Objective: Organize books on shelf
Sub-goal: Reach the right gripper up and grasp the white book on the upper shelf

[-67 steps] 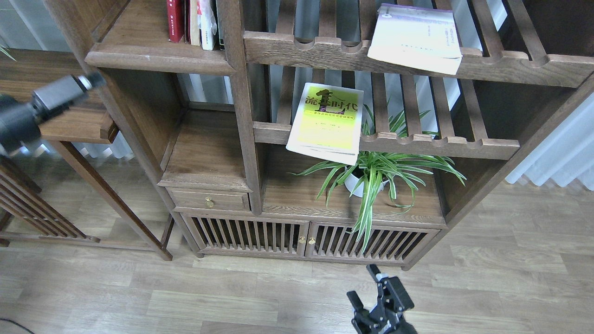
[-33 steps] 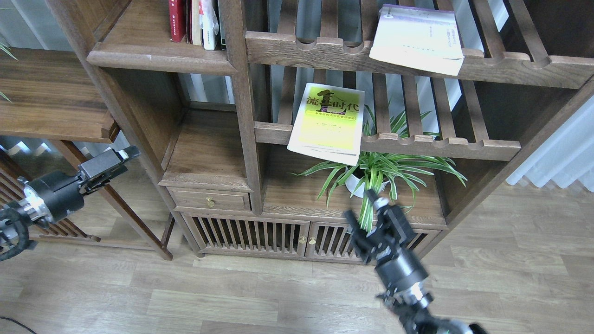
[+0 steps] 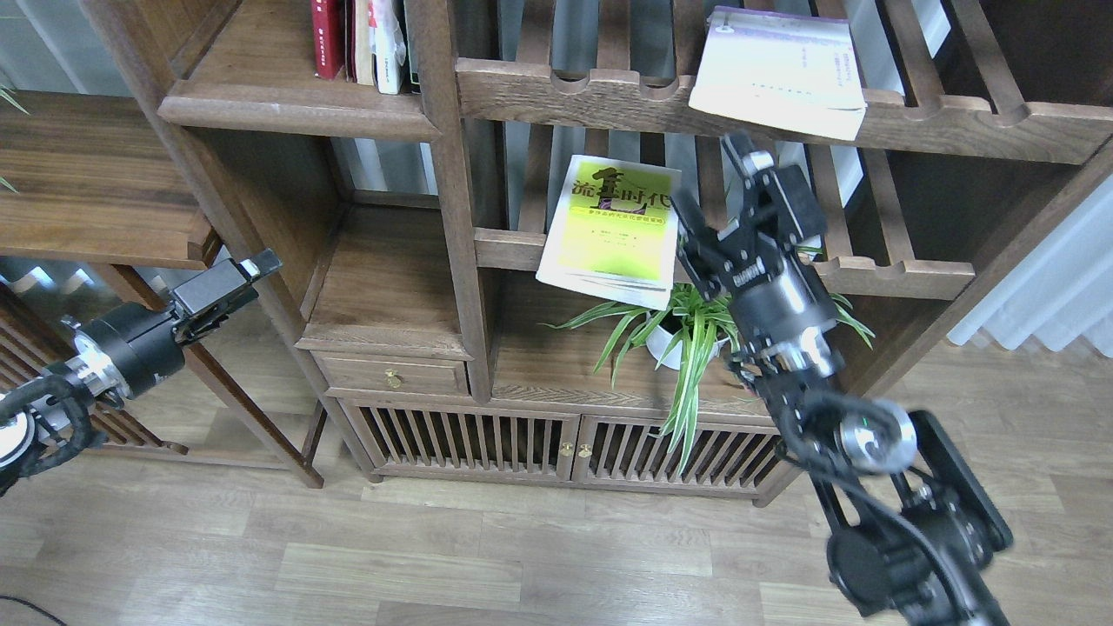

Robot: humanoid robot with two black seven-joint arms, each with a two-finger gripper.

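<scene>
Right gripper (image 3: 715, 184), risen from floor level within the last second, now hovers with fingers apart just right of yellow-green book (image 3: 613, 228) overhanging the slatted rack (image 3: 878, 271); a grasp looks imminent. Left gripper (image 3: 228, 285): empty; cannot tell if open or shut.

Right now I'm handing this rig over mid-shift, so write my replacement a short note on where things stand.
Right gripper: open, empty, raised between the yellow-green book and the white-lavender book, touching neither.
Left gripper: low at the left, empty; open or shut unclear.
Yellow-green book lies on the lower slatted rack, the white-lavender one on the upper slatted rack, both overhanging the front.
Dark red book stands upright on the solid shelf.
Left: move both loose books there.
</scene>
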